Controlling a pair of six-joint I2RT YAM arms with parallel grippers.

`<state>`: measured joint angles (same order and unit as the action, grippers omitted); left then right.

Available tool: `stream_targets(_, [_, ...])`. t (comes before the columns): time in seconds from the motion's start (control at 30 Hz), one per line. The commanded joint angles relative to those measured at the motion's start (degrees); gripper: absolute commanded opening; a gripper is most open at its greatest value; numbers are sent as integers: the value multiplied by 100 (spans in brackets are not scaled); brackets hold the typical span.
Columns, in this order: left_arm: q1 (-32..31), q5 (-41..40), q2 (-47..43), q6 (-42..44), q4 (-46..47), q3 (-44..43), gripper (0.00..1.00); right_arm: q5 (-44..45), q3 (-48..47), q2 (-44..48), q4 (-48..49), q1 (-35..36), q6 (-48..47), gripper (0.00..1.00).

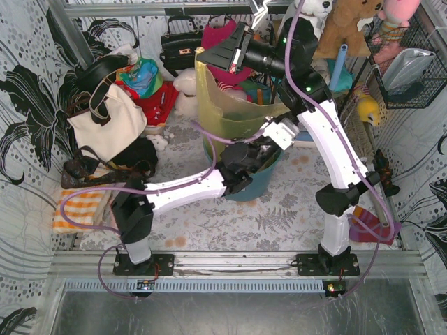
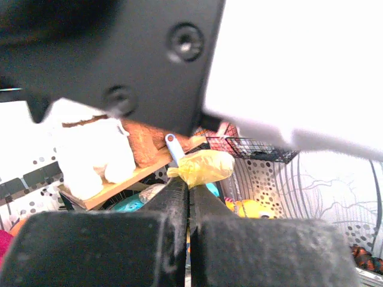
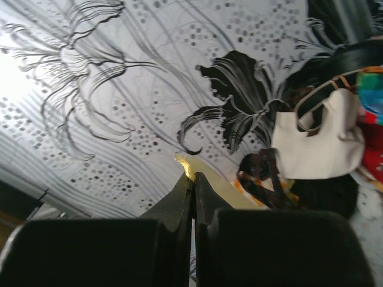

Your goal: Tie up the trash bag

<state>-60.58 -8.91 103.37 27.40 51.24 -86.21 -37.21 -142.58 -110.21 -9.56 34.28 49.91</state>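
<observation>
The trash bag (image 1: 227,101) stands in the teal bin (image 1: 260,183). The right gripper (image 3: 192,179) has its jaws closed on the bag's far left edge, and the left gripper (image 2: 190,192) on a yellow tuft. The left arm (image 1: 188,192) hides the bin's front; a white handbag (image 1: 105,125) lies well left.

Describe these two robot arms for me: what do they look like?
Both the left arm and right arm have white shells between black joints, on black bases. A lilac cable loops along each. Small green lights glow on the right one. The left gripper and right gripper have flat, matte black fingers.
</observation>
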Motion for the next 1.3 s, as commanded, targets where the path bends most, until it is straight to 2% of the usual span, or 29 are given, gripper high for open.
stream_targets(0.0, [-77,-136,-731,-162,1070,655,0,799,-36,214,-745,-51,-904,0])
stream_targets(0.27, [-77,230,-1819,-395,1170,1609,0,982,-94,258,-1020,-141,-1120,0])
stream_targets(0.53, [-77,734,-2306,-555,789,1738,0,1019,333,558,-1190,-183,-1297,0])
stream_targets(0.73, [-77,611,-2358,-530,728,1730,0,1521,1749,1491,-1126,-180,-1488,0])
stream_targets(1.03, [-77,403,-2339,-511,688,1722,0,2361,4113,3047,-159,-185,-1351,0])
stream_targets(1.17, [-77,370,-2369,-525,678,1752,0,2595,4901,3577,467,-185,-1251,0])
stream_targets(1.27, [-77,462,-2428,-620,626,1751,0,2503,4939,3631,693,-183,-1362,0])
